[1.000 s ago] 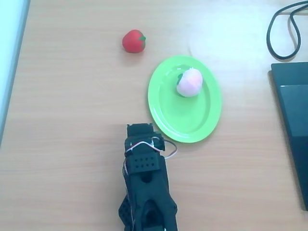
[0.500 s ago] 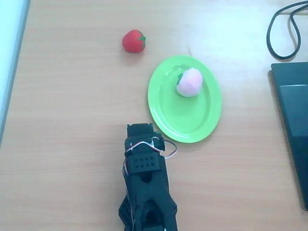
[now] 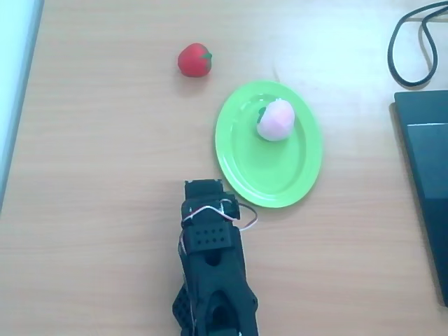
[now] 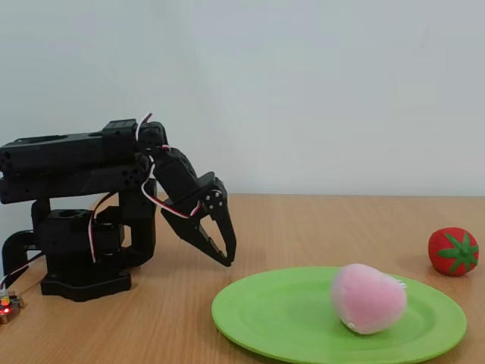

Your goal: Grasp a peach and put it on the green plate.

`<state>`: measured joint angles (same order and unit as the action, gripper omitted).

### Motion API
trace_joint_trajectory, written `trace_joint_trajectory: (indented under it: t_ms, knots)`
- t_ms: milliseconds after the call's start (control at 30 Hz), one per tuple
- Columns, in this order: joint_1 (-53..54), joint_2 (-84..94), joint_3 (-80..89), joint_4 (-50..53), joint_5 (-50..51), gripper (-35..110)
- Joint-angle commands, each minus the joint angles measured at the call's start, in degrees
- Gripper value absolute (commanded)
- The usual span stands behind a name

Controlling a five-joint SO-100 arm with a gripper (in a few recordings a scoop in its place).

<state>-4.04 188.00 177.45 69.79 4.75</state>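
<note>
Pink and whitish, the peach (image 3: 276,120) is seen sitting on the green plate (image 3: 280,183), toward the plate's far end from the pincer (image 4: 220,252). In the fixed view the peach (image 4: 367,297) rests right on the plate's surface (image 4: 265,318), well apart from the pincer and touched by nothing. Its small green leaf can be made out in the overhead view, on the side facing the red fruit.

The plate lies flat on the wooden tabletop (image 3: 105,140), with its near rim just beyond the pincer tips in the fixed view. The pincer is pointed downward, hanging a bit above the tabletop, and the jaws look closed with nothing held between them. The arm (image 4: 68,163) is folded back over its base.

A red round toy fruit (image 3: 194,59) with a green stem is found farther off than the plate, out past its far rim on bare tabletop. A black cable (image 3: 413,42) and a dark flat device (image 3: 427,175) are seen at the right edge of the overhead view.
</note>
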Motion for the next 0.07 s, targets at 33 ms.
trace_joint_trajectory:
  t_ms: [33]
  knots:
    - [-0.5, 0.9, 0.3, 1.1, 0.4, -8]
